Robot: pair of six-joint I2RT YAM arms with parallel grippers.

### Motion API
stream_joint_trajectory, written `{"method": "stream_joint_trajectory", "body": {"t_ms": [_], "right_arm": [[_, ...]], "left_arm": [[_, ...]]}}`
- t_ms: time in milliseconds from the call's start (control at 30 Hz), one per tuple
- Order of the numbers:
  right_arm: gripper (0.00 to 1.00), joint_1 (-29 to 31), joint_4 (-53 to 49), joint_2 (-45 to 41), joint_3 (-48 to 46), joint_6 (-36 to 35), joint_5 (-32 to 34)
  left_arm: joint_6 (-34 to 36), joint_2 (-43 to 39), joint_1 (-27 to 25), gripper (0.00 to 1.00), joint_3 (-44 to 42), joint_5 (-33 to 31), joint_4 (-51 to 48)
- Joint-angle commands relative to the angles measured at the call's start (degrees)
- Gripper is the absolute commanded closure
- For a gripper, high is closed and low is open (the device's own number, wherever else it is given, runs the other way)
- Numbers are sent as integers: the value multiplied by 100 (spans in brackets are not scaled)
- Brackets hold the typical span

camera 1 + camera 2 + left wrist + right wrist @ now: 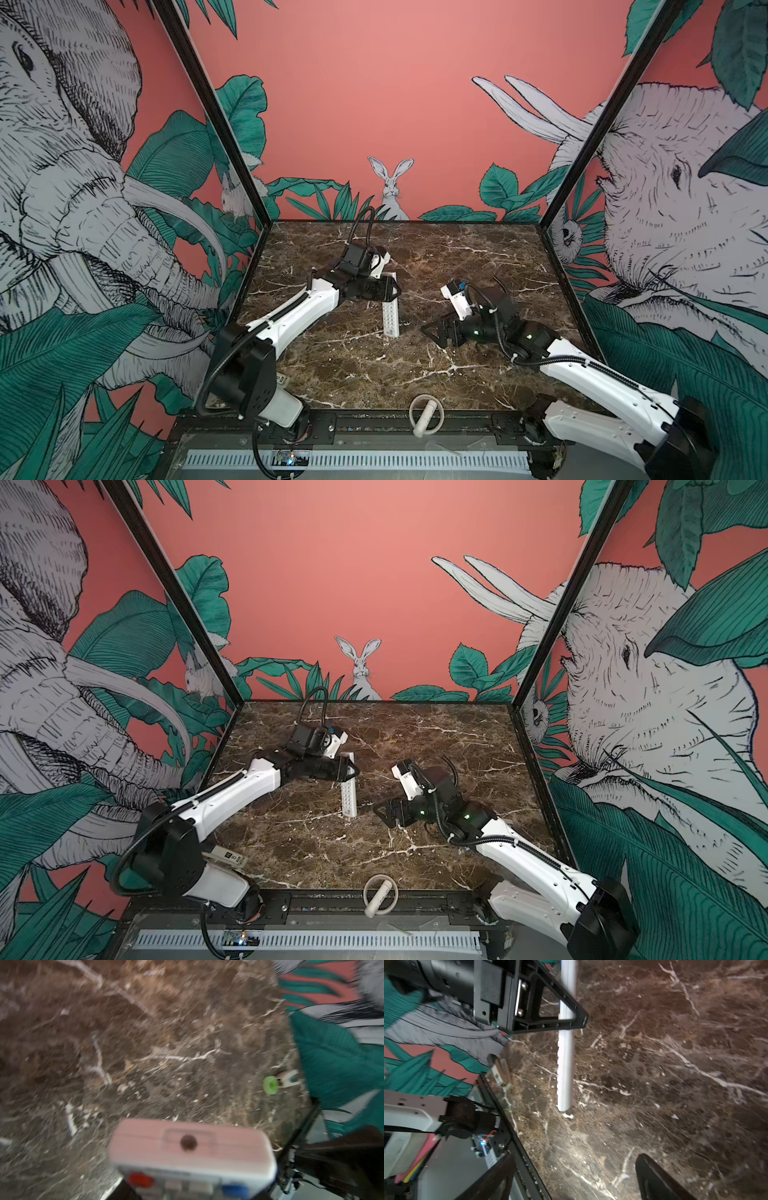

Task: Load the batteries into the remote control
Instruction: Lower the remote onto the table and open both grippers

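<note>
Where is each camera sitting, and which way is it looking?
Both top views: side by side, high over the table's near edge, facing the rabbit wall; left arm and right arm show.
Left wrist: on the left arm, looking across the table to a leafy side wall; blurry, remote control up close, own fingers unclear.
Right wrist: on the right arm, facing the left gripper; its own finger peeks in.
Shared: every view sees the remote control.

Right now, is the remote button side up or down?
Up: rows of buttons show on the remote in both top views.
</note>
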Motion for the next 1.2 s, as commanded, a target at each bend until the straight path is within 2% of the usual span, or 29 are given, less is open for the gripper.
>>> {"method": "stream_joint_trajectory", "body": {"t_ms": [0, 67, 167, 267, 367, 567, 600, 633, 700, 967, 1033, 1167], "right_arm": [[9, 169, -639, 142, 143, -419, 595], [8, 272, -688, 220, 146, -461, 675], [8, 478, -727, 295, 174, -534, 886], [7, 854, -785, 356, 276, -679, 1280], [7, 1100, -859, 505, 330, -717, 1555], [7, 1451, -713, 599, 178, -664, 1870], [6, 1496, -669, 595, 148, -631, 1903], [1, 1534, -651, 586, 130, -607, 1951], [1, 1624, -612, 569, 111, -560, 2078], [1, 1875, -251, 455, -164, -333, 2371], [1, 1927, -227, 433, -216, -297, 2414], [1, 1990, -225, 359, -296, -258, 2471]], "left_arm": [[81, 158, -341, 100, 481, -1175, -956], [-54, 465, -498, 100, 798, -1497, -1225], [-458, 1112, -569, 100, 1387, -1642, -1853], [-809, 1690, -589, 100, 1759, -1414, -2102], [-1113, 2083, -707, 100, 2075, -1619, -2340], [-1671, 2370, -708, 100, 2058, -1669, -2189], [-1748, 2388, -708, 100, 2003, -1704, -2121], [-1829, 2408, -705, 100, 1962, -1734, -2092], [-1964, 2475, -707, 100, 1912, -1808, -2059], [-2130, 2773, -703, 100, 1888, -1937, -2028], [-2124, 2867, -708, 90, 1926, -1942, -2059], [-2132, 2998, -708, 79, 1917, -1942, -2051]]}}
